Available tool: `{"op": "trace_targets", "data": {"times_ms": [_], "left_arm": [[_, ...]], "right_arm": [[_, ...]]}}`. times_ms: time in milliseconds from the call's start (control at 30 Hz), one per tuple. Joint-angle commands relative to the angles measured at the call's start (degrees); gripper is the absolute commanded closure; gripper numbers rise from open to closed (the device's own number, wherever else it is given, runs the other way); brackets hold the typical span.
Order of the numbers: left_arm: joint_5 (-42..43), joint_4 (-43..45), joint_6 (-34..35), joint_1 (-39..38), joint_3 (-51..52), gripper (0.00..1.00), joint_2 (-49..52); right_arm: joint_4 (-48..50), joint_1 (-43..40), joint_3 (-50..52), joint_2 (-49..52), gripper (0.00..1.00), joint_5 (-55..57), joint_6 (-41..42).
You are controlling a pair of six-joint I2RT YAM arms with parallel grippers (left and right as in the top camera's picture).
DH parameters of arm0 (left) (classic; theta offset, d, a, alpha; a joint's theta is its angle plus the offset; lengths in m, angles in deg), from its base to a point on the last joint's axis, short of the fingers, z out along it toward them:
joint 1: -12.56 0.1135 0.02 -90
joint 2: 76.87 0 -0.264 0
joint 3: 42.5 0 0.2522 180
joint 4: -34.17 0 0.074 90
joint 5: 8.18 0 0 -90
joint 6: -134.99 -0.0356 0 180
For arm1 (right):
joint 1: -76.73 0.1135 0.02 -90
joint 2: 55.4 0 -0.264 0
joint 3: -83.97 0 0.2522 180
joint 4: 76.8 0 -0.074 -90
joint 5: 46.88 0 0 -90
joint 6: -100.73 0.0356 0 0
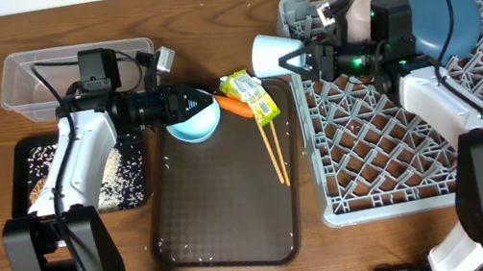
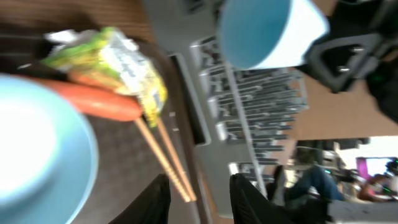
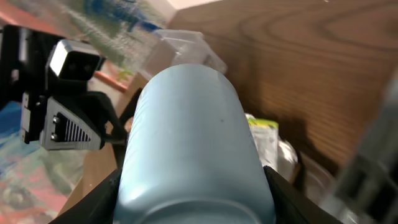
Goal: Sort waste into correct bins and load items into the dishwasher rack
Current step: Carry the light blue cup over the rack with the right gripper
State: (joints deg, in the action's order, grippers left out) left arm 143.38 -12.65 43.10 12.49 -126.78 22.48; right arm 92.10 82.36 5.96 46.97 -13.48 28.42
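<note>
Right pincer [image 1: 299,56] pinches the light-blue cup [image 1: 273,55], tipped on its side, near the worktop's far edge, by the far left corner of the dishwasher rack [image 1: 368,135]. Left pincer [image 1: 202,101] hangs spread over the small light-blue bowl [image 1: 193,124], beside the carrot [image 1: 235,107] and the wrapper [image 1: 250,95].

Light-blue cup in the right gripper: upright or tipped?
Tipped on its side: the right gripper holds the cup level; the left wrist view looks into its mouth.
</note>
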Motion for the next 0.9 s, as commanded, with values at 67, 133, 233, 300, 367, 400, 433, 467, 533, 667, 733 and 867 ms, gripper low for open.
{"op": "trace_targets", "data": {"times_ms": [67,133,233,300,367,400,433,467,533,667,733,867], "left_arm": [[-10.1,-0.8,-0.3,0.0,-0.9,0.66,0.5],[-11.7,-0.9,-0.3,0.0,-0.8,0.64,0.5],[-13.0,-0.9,-0.3,0.0,-0.7,0.63,0.5],[-13.6,-0.9,-0.4,0.0,-0.6,0.62,0.5],[-14.7,-0.9,-0.3,0.0,-0.4,0.62,0.5],[-14.8,-0.9,-0.4,0.0,-0.2,0.62,0.5],[-14.8,-0.9,-0.4,0.0,-0.1,0.62,0.5],[-14.8,-0.9,-0.4,0.0,0.0,0.62,0.6],[-14.8,-0.9,-0.4,0.0,0.2,0.62,0.6],[-14.8,-0.9,-0.4,0.0,0.2,0.62,0.6],[-14.8,-0.9,-0.4,0.0,0.2,0.61,0.6],[-14.8,-0.9,-0.3,0.0,0.2,0.61,0.6]], "right_arm": [[-7.8,-0.5,-5.0,-3.3,0.78,4.2,-7.1],[-13.8,-0.3,-7.8,-3.9,0.78,6.9,-10.3],[-22.2,0.0,-12.3,-4.5,0.78,11.9,-13.8],[-27.1,0.3,-15.4,-4.7,0.79,15.4,-14.6],[-31.8,0.4,-18.6,-4.7,0.79,18.7,-14.6],[-34.1,0.4,-20.1,-4.7,0.8,20.6,-14.6],[-36.2,0.4,-21.4,-4.7,0.8,22.4,-14.6],[-38.9,0.4,-22.9,-4.7,0.8,24.7,-14.6],[-44.1,0.4,-25.7,-4.7,0.8,29.8,-14.6],[-51.9,0.4,-29.7,-4.7,0.79,39.2,-14.8],[-55.1,0.4,-31.0,-4.7,0.78,43.7,-14.8],[-59.5,0.4,-31.8,-4.7,0.78,52.5,-13.7]]}}
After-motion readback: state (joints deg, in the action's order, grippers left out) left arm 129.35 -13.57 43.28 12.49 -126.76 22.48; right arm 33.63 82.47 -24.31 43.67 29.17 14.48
